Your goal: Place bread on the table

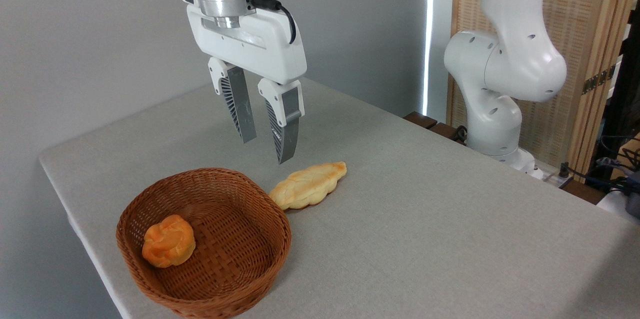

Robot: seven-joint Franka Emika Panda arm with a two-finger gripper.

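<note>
fixed camera | we see the gripper point(267, 149) hanging spread and empty above the table point(425, 219) | bread point(308, 185) lies flat on the cloth, just beside the basket point(225, 279) rim, outside it | loaf sits below and slightly right of the fingertips, long axis running lower-left to upper-right | we judge placement done.

The worktop point(425, 239) ran off the bottom and right edges. The arm point(505, 74) was cut by the top edge, and the basket's point(210, 284) base by the bottom edge.
</note>
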